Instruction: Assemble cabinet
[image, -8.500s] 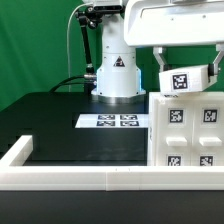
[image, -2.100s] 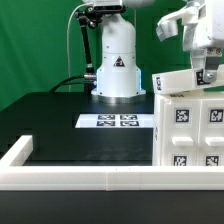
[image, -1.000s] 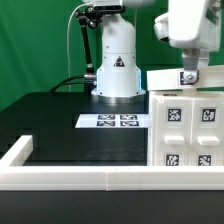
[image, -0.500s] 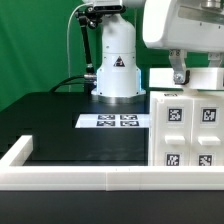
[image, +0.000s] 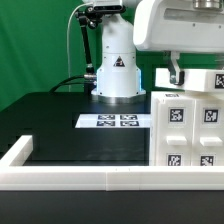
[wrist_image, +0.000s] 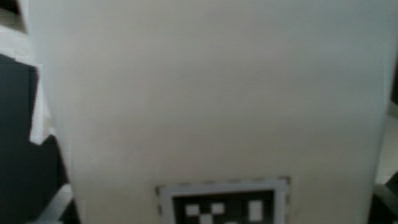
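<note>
The cabinet shell (image: 185, 130) stands at the exterior view's right, its front face carrying several square tags. A white tagged block (image: 200, 80) lies flat on top of it, one tag showing at its right end. My gripper (image: 177, 75) reaches down over the block. One finger (image: 175, 70) lies against its front face and the other is hidden behind it. The jaws appear shut on the block. In the wrist view the block's white face (wrist_image: 214, 100) fills the picture, with a tag (wrist_image: 222, 205) at one edge. The fingers show there at the lower left and right corners.
The marker board (image: 118, 121) lies on the black table in front of the robot base (image: 116, 70). A long low white border rail (image: 80, 179) runs along the table's front and turns back at the exterior view's left (image: 15, 152).
The block was already on top of the shell and has been turned there. Since a second ago the hand has turned and shifted left, and the block's tag has come into view at the right.
</note>
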